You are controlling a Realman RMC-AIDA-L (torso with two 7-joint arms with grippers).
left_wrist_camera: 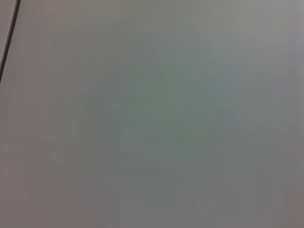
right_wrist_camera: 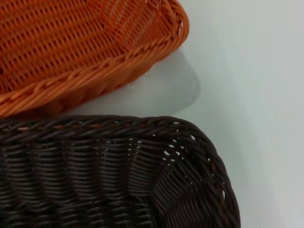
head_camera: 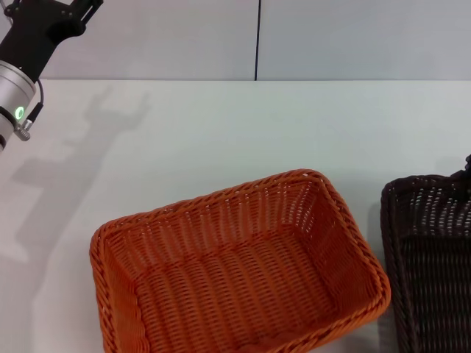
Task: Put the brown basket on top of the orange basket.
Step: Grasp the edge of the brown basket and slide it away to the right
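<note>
**A:** So where's this at? Both baskets sit flat on the white table [head_camera: 221,125], so nothing's stacked yet. The orange basket [head_camera: 235,272] is empty and the brown basket [head_camera: 430,257] is right beside it on the robot's right, with a thin strip of table between the rims.

**B:** Yeah, I'd call it the reach-and-grab step. The right wrist camera looks straight down onto a corner of the brown basket [right_wrist_camera: 114,175], with the orange basket's rim [right_wrist_camera: 95,57] just past it, so the right arm is hanging over that corner. Its pincer isn't visible, though there's a tiny dark bit at the frame edge by the brown rim in the head view. Can't tell if it's released, clenched or holding the rim.

**A:** And the left pincer [head_camera: 77,9]?

**B:** Parked high, way off from both baskets, mostly cut off by the frame. It's wide open. Its wrist camera only sees bare wall.

**A:** Next move?

**B:** My guess: get a firm pinch on the braided rim, lift high enough to clear the orange rim, slide across and lower it in square. Nothing's in the way, but the flared sides could snag if it goes in tilted.
</note>
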